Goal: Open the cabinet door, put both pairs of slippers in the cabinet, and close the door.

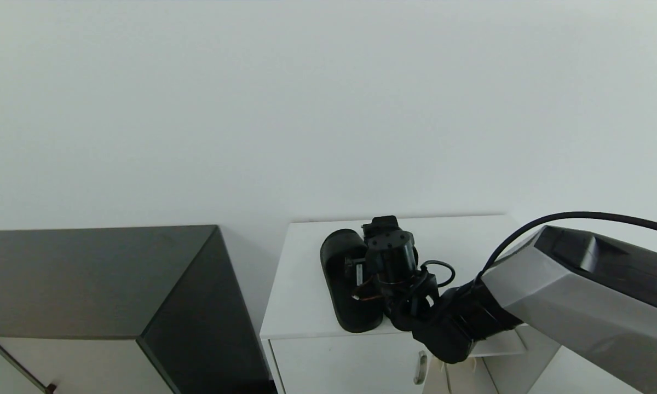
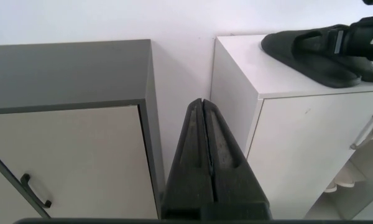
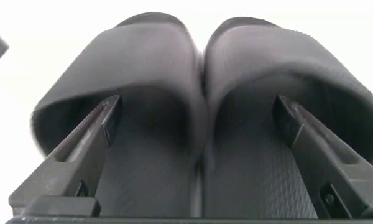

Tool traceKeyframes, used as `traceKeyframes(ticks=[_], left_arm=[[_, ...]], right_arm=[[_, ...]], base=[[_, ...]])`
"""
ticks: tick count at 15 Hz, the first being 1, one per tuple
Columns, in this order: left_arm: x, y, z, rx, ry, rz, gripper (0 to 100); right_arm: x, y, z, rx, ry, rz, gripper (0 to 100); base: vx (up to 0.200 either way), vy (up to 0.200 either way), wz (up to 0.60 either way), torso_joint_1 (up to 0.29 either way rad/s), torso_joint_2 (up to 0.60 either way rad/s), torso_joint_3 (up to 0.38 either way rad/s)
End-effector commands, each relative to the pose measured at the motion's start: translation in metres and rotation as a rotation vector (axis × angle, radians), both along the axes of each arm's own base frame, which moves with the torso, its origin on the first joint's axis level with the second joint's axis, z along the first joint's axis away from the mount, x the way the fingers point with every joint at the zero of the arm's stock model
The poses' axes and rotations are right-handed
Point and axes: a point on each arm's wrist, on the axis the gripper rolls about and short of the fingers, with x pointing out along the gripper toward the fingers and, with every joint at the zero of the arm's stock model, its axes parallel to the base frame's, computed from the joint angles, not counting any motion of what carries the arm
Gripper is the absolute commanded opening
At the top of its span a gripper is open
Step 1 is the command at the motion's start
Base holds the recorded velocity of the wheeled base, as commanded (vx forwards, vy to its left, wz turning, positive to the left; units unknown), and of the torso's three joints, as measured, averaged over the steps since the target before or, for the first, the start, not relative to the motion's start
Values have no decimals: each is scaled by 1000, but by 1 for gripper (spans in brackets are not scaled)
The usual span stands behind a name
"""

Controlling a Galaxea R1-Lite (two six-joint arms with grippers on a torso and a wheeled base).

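Reaching wide-spread into both slippers (image 3: 155, 87), right tool (image 3: 198, 104) half-hides them; left tool (image 2: 203, 109) closed.

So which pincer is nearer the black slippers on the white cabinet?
Right. The right pincer is at the black slippers, one finger under each strap; the left pincer is beside the white cabinet, clear of them.

A narrow gap, walled (image 2: 180, 62) behind, separates the dark cabinet (image 1: 87, 279) from the white cabinet (image 1: 301, 284). Black slippers (image 1: 347, 290) fill the middle of the white top, and the right gripper (image 3: 197, 102) has a finger under each strap. Bare top lies to the left and behind.
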Motion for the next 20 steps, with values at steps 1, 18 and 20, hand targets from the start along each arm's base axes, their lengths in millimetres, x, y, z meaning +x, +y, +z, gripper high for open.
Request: traceKeyframes(ticks=[1, 18, 20], left_arm=[[0, 0, 0, 0, 0, 0, 0], [0, 0, 0, 0, 0, 2, 0], [0, 0, 0, 2, 0, 2, 0]], right_arm=[[5, 1, -10, -10, 10, -6, 100], [-118, -61, 62, -50, -12, 252, 0], [-118, -59, 57, -61, 0, 255, 0]], base=[[0, 0, 0, 0, 0, 0], [0, 0, 0, 0, 0, 0], [0, 0, 0, 0, 0, 0]])
